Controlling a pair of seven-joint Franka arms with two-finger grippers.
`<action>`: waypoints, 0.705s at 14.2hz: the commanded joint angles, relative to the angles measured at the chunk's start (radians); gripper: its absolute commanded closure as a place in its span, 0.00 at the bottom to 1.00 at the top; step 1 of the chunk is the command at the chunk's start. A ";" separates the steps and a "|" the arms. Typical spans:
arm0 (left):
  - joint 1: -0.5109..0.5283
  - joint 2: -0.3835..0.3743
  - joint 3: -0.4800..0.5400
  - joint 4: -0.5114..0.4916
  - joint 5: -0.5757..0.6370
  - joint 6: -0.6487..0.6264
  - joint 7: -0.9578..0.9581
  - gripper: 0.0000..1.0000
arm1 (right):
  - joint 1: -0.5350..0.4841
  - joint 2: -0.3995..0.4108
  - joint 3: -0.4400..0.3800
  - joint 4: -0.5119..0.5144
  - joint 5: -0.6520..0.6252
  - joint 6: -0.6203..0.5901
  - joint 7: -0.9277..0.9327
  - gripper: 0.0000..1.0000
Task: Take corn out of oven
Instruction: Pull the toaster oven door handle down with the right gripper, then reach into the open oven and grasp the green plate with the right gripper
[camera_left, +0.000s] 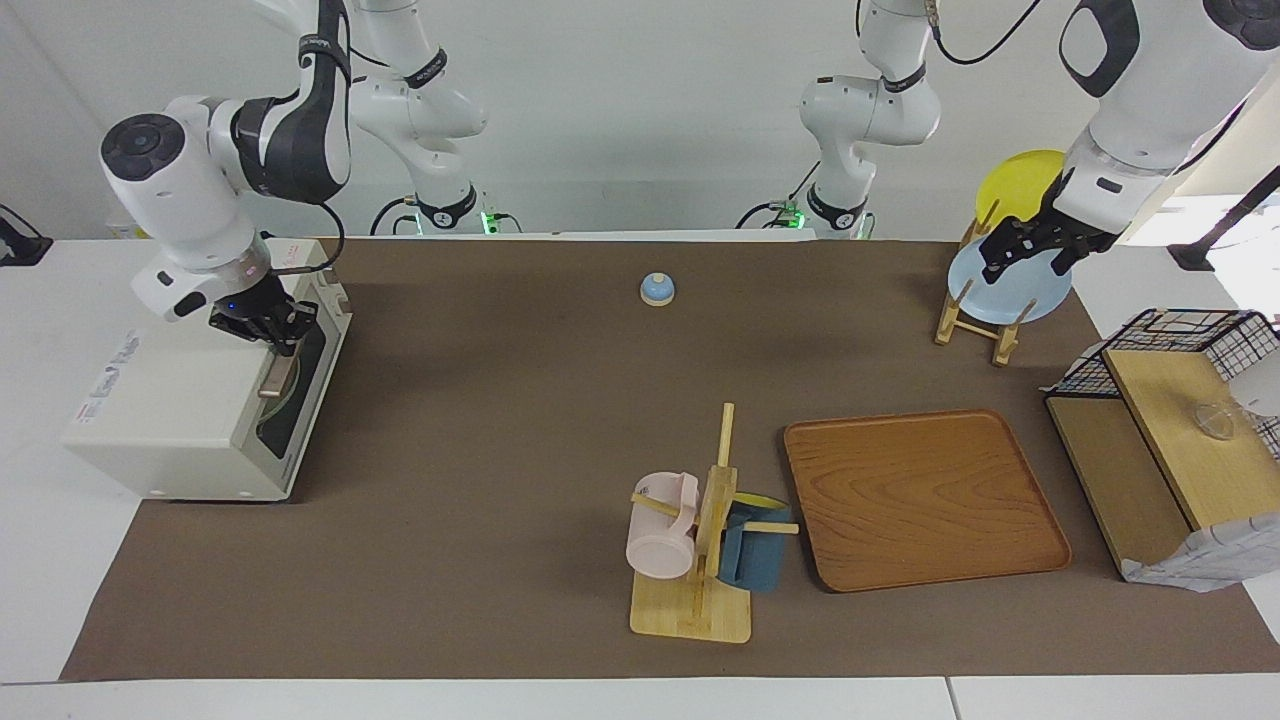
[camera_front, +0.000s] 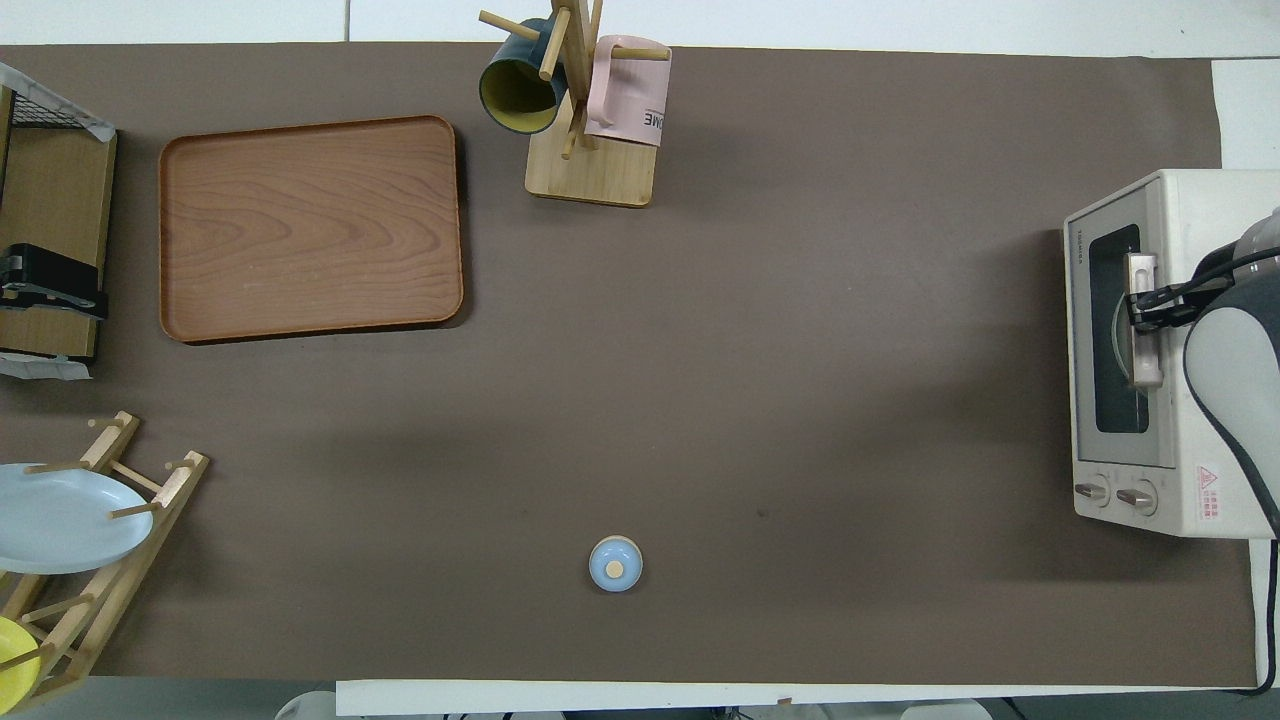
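Observation:
The cream-white oven stands at the right arm's end of the table, and it also shows in the overhead view. Its dark glass door is shut. My right gripper is at the tan bar handle, and its fingers grip the handle near its middle. The corn is hidden. My left gripper hangs open and empty over the plate rack, and that arm waits.
A wooden tray lies toward the left arm's end. A mug tree with a pink and a blue mug stands beside it. A small blue bell sits nearer to the robots. A black wire basket and a wooden shelf stand at the table's end.

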 joint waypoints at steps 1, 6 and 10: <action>0.000 0.003 0.002 0.017 -0.007 -0.018 0.005 0.00 | 0.006 0.043 0.010 -0.022 -0.011 0.054 0.030 1.00; 0.000 0.003 0.002 0.017 -0.007 -0.018 0.005 0.00 | 0.163 0.147 0.011 -0.022 -0.001 0.175 0.254 1.00; 0.000 0.003 0.002 0.017 -0.007 -0.018 0.005 0.00 | 0.168 0.235 0.013 -0.030 0.012 0.278 0.266 1.00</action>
